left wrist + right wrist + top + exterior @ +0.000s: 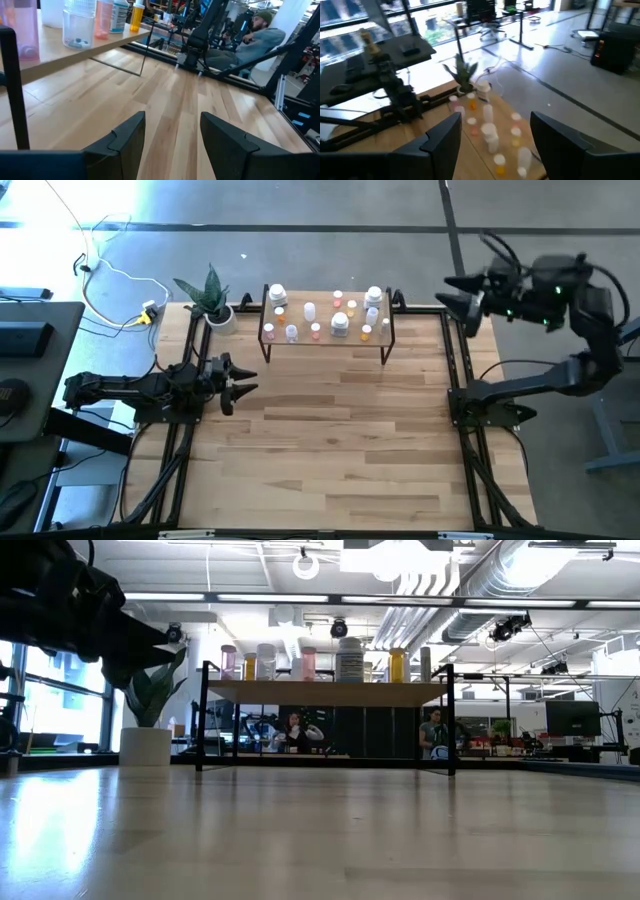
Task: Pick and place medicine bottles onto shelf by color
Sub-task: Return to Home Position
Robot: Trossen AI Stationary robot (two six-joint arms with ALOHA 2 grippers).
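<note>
The shelf (326,340), a light-wood board on thin black legs, stands at the table's far middle. Several small bottles (340,323), white, clear and orange-pink, stand upright on its top; they also show in the low view (349,659), the left wrist view (79,22) and the right wrist view (490,134). My left gripper (248,380) is open and empty, low over the table's left side, pointing toward the right edge. My right gripper (452,292) is open and empty, raised high beyond the table's far right corner, pointing toward the shelf.
A potted plant (212,298) stands at the far left corner beside the shelf. A black frame (458,370) runs along the table's edges. People (260,30) sit beyond the table. Bare plank tabletop (340,450) lies in front of the shelf.
</note>
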